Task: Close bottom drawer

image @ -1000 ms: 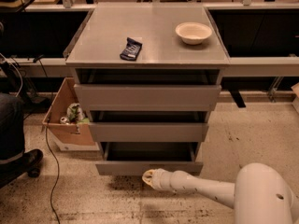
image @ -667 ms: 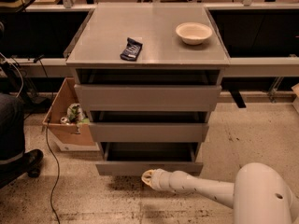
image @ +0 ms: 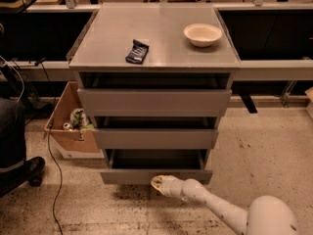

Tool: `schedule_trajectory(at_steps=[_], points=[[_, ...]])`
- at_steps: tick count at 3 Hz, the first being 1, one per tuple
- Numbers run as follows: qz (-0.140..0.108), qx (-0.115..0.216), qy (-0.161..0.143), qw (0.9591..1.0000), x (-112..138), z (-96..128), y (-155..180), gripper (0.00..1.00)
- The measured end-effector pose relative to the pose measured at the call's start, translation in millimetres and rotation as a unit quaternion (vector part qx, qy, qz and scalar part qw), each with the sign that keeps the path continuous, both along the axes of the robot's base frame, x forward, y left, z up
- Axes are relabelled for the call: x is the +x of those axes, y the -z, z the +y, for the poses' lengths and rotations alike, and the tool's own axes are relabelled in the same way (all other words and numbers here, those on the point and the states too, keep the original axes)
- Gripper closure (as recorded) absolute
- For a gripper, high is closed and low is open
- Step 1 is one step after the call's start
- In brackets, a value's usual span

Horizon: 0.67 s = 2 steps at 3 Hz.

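The grey cabinet has three drawers, all pulled partly out. The bottom drawer (image: 132, 176) has the slimmest plain front and stands furthest out, its shallow tray dark inside. My gripper (image: 157, 182) sits at the end of a white arm that reaches in from the lower right. Its tip is against the lower middle of the bottom drawer's front panel.
A white bowl (image: 202, 34) and a dark snack packet (image: 137, 51) lie on the cabinet top (image: 156, 33). A cardboard box (image: 68, 126) with rubbish stands at the left, with a black cable (image: 53, 180) and a person's leg and shoe (image: 17, 160) beside it.
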State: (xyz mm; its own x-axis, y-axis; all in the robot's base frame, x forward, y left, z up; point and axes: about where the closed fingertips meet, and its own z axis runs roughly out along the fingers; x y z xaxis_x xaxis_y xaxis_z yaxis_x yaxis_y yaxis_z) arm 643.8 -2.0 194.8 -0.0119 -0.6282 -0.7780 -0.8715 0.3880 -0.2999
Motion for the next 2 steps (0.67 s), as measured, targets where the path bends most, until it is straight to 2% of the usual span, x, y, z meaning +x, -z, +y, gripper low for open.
schedule_trajectory(at_steps=[1, 2], points=[[-0.017, 0.009, 0.019, 0.9996, 19.4, -5.1, 18.4, 1.0], [-0.046, 0.02, 0.036, 0.9981, 46.7, 3.6, 26.2, 1.0]])
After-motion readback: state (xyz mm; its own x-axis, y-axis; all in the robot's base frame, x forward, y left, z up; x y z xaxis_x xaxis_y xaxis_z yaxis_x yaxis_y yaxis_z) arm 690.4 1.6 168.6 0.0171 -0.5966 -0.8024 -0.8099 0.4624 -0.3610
